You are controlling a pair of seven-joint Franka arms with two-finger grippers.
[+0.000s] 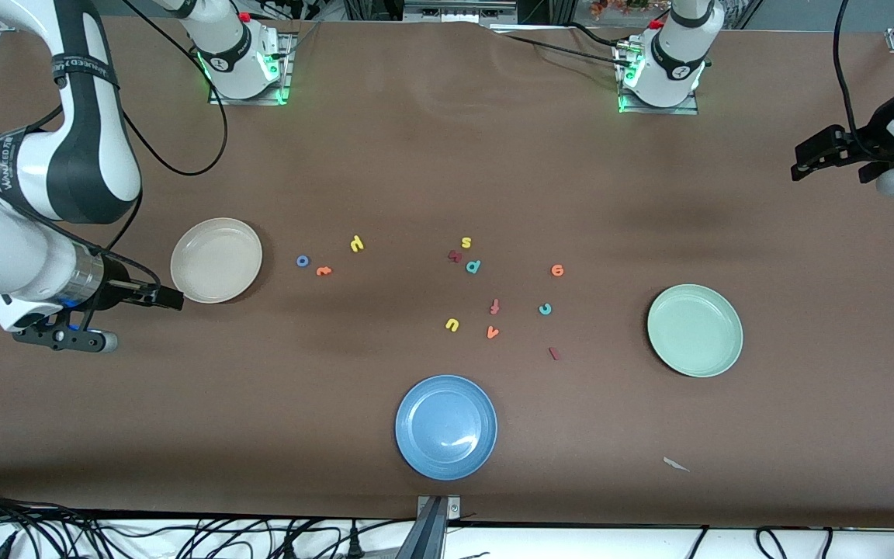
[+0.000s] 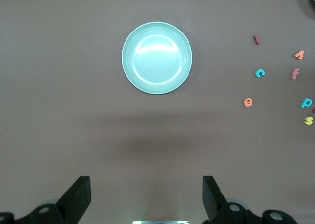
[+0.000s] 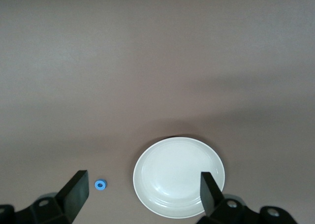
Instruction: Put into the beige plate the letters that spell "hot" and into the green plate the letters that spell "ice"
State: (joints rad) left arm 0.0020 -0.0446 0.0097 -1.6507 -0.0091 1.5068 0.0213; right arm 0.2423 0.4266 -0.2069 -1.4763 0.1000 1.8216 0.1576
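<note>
The beige plate (image 1: 216, 260) (image 3: 172, 175) lies empty toward the right arm's end. Beside it are the blue o (image 1: 303, 261) (image 3: 100, 184), orange t (image 1: 323, 271) and yellow h (image 1: 356, 244). The green plate (image 1: 694, 330) (image 2: 157, 57) lies empty toward the left arm's end. Between the plates are the orange e (image 1: 557, 270) (image 2: 248, 102), teal c (image 1: 545, 309) (image 2: 260, 73) and dark red i (image 1: 554, 353) (image 2: 257, 40). My right gripper (image 1: 168, 297) (image 3: 142, 192) hangs open and empty at the beige plate's edge. My left gripper (image 1: 800, 161) (image 2: 146, 194) hangs open and empty, high over bare table at its own end.
A blue plate (image 1: 446, 426) sits nearest the front camera. Other letters lie mid-table: yellow s (image 1: 466, 242), teal p (image 1: 473, 266), red-orange f (image 1: 495, 307), yellow u (image 1: 452, 324), orange v (image 1: 493, 332) and a dark red one (image 1: 455, 255).
</note>
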